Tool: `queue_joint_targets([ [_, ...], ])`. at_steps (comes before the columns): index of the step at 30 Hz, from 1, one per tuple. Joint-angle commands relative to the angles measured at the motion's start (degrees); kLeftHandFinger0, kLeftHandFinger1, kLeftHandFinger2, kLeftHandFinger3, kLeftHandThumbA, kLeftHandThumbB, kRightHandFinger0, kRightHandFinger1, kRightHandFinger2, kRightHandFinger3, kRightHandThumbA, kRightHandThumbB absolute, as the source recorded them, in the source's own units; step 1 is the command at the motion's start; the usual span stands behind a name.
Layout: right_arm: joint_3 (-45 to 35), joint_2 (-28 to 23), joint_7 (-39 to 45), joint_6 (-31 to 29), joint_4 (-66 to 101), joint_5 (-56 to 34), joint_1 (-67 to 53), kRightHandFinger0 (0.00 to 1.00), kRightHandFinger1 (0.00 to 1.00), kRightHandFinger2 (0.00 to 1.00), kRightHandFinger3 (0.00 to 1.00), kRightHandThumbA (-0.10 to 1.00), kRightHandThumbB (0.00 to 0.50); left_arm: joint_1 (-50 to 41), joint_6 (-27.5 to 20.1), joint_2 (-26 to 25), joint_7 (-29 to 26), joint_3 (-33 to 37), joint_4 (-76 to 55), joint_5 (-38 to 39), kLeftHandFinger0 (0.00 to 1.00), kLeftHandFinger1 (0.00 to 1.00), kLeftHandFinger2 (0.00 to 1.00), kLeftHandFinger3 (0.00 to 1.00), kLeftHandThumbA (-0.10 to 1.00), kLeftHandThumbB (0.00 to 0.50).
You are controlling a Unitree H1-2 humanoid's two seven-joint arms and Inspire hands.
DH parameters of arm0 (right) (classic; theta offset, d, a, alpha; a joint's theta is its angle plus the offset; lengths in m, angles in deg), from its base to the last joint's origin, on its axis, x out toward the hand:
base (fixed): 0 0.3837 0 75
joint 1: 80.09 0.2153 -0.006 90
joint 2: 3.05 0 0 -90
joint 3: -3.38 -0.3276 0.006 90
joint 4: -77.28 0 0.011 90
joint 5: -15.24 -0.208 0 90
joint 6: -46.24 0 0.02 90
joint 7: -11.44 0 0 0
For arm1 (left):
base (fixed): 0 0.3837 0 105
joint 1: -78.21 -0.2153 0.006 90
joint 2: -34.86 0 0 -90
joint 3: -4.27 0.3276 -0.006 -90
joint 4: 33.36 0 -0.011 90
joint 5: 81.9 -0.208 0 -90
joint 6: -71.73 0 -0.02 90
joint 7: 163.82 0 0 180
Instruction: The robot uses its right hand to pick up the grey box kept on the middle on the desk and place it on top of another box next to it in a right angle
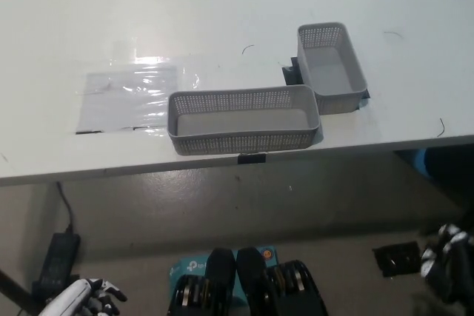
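Awaiting pickup: grey box (pixel 244 120) flat on desk (pixel 222 27) near front edge, touching second box (pixel 331 66) at right angles, not stacked. Right hand (pixel 446 260) low, off desk, grip state unreadable. Left hand (pixel 81 297) resting lower left, likewise unreadable.

One view only, from a camera on the robot's head, looking steeply down and forward. The white tabletop (pixel 222 12) fills the upper half of the picture, its near edge running across the middle and sloping slightly, higher at the right. Below that edge the camera sees the floor (pixel 222 212) beneath and in front of the robot. The tabletop is seen from moderately far away, its middle well inside the frame. With no second view, nothing is shared.
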Motion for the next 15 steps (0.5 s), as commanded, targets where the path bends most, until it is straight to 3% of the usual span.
queue_joint_targets([
  [1,-2.1,-2.4,2.1,2.5,7.3,4.2,5.8,0.0,0.0,0.09,0.68,0.23,0.111,0.5,2.0,-1.7,1.5,-0.4,-1.5,-1.9,0.35,0.4,0.49,0.58,0.12,0.319],
  [4,-3.8,-4.0,3.8,0.6,10.5,1.8,12.3,0.0,0.0,0.11,0.66,0.07,0.14,0.4,2.3,-1.9,2.2,-0.6,-2.2,-2.1,0.36,0.4,0.5,0.61,0.13,0.316],
  [7,-4.1,-5.5,6.7,0.4,11.3,0.3,16.6,0.0,0.0,0.14,0.68,0.05,0.167,0.5,2.4,-2.0,2.5,-0.8,-2.6,-2.3,0.38,0.42,0.52,0.61,0.12,0.313],
  [12,-2.9,-9.0,12.6,-1.1,8.3,-3.2,25.0,0.05,0.1,0.24,0.56,0.04,0.309,0.9,2.1,-2.0,3.0,-1.1,-2.5,-2.7,0.34,0.39,0.49,0.59,0.1,0.31],
  [13,-2.1,-9.6,13.6,-1.2,7.6,-2.8,26.1,0.1,0.15,0.28,0.55,0.04,0.324,0.9,2.5,-1.7,3.3,-1.4,-2.5,-2.1,0.36,0.41,0.5,0.59,0.08,0.306],
  [14,-0.9,-10.8,14.7,-2.4,6.0,-2.4,27.6,0.35,0.26,0.28,0.55,0.03,0.333,1.1,2.3,-1.8,3.4,-1.5,-2.3,-1.9,0.38,0.42,0.53,0.6,0.08,0.312],
  [15,-0.3,-11.3,14.8,-3.3,5.3,-1.9,28.2,0.62,0.47,0.33,0.54,0.03,0.367,1.2,1.9,-1.9,3.5,-1.5,-2.2,-2.1,0.37,0.41,0.52,0.6,0.08,0.315],
])
